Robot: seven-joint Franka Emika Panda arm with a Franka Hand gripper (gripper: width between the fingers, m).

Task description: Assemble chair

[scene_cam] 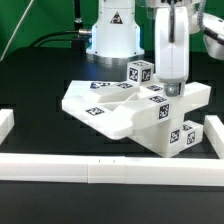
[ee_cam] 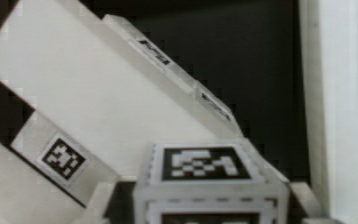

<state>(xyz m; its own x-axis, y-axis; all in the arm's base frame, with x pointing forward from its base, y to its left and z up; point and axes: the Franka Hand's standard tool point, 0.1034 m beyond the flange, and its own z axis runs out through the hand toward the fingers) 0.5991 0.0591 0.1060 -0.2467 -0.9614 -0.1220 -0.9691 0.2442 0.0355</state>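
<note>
Chair parts sit bunched together in the middle of the dark table [scene_cam: 30,85], and we have the gripper [scene_cam: 170,90] lowered right onto the stack at the exterior view's right. From that view the flat seat panel [scene_cam: 95,105] spreads toward the exterior view's left, chunky tagged blocks [scene_cam: 175,130] pile up beneath the claw, and a small tagged cube [scene_cam: 139,72] stands just beside the arm's wrist. A long white rail [scene_cam: 110,167] runs along the near edge of the table. Our wrist view shows a tagged block [ee_cam: 197,163] sitting between the fingers [ee_cam: 123,205], with a slanted white panel [ee_cam: 114,90] behind it; the jaws look part-closed around that block, though we cannot tell whether the pads truly press on it. We judge the piece is being seated or turned into its joint. The risk, as we see it, is a slip: smooth plastic gripped loosely could twist between the pads, and a skewed piece would jam rather than slot in. Pushing harder could also shove the whole loose stack sideways toward the cube, since nothing visibly braces it there.
</note>
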